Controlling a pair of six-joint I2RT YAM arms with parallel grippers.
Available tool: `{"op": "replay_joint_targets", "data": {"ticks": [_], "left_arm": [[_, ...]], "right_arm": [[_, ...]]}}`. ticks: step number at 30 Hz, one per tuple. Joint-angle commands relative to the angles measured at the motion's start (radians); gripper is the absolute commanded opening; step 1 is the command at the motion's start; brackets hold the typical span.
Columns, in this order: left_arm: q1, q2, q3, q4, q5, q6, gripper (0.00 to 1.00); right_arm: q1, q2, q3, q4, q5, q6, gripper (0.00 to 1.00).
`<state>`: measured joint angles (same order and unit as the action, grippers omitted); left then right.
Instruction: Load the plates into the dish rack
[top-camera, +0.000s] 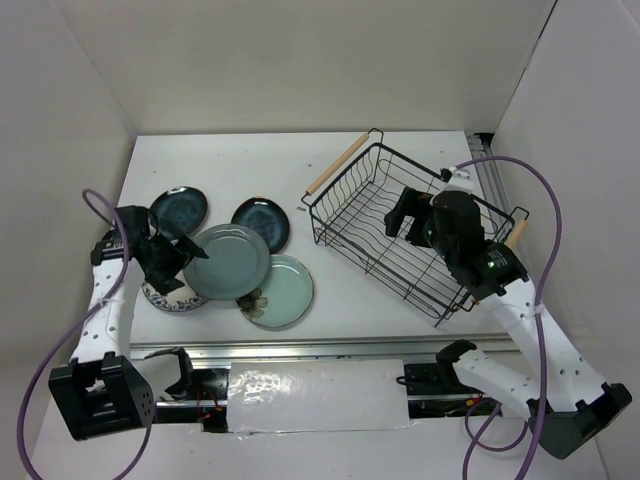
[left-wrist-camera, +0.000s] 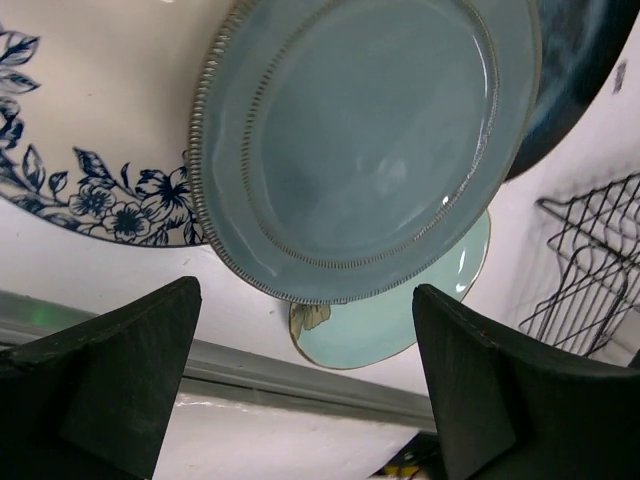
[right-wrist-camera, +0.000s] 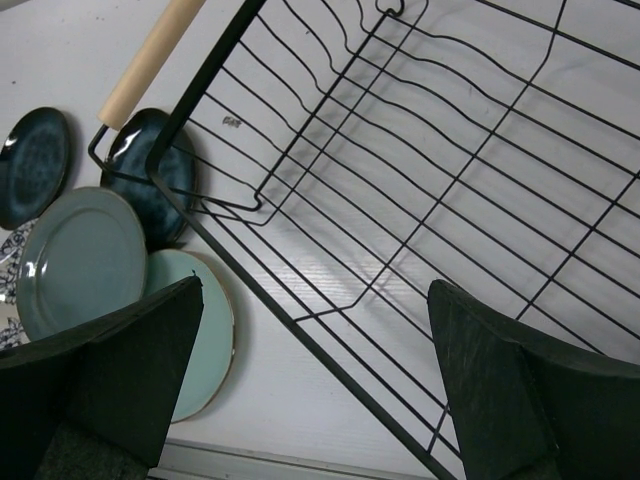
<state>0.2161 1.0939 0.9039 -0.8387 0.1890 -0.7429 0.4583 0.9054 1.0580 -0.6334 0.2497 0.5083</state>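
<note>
- Left pincer (left-wrist-camera: 305, 300) wide open, empty, beside grey-teal plate (top-camera: 227, 262), left-centre of frame.
- Right pincer (right-wrist-camera: 315, 288) wide open, empty, over dish rack (top-camera: 337, 164), right-centre.
- Grey-teal plate overlaps mint plate (top-camera: 278, 290) on bench (top-camera: 220, 160).

No lettering, label, brand or number can be read in any view. The white plate (left-wrist-camera: 100, 100) bears only a blue floral pattern, the mint plate (left-wrist-camera: 400, 330) a flower motif, and the dish rack (top-camera: 380, 250) is plain wire.
</note>
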Motion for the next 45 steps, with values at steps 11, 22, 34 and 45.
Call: {"op": "replay_joint_targets", "data": {"ticks": [11,22,34,45], "left_arm": [[0.196,0.084,-0.108,0.102,-0.019,-0.144,0.99],[0.282,0.118,-0.243,0.404,0.189,-0.103,0.99],[0.281,0.021,-0.43,0.647,0.306,-0.078,0.95],[0.279,0.009,-0.51,0.809,0.411,-0.102,0.83]], "right_arm": [[-0.017,-0.01,-0.039,0.089,-0.09,0.0,1.0],[-0.041,-0.091,-0.101,0.103,-0.174,0.007,1.0],[-0.05,-0.095,-0.085,0.086,-0.201,0.018,1.0],[-0.058,-0.066,-0.084,0.098,-0.23,0.027,1.0]]}}
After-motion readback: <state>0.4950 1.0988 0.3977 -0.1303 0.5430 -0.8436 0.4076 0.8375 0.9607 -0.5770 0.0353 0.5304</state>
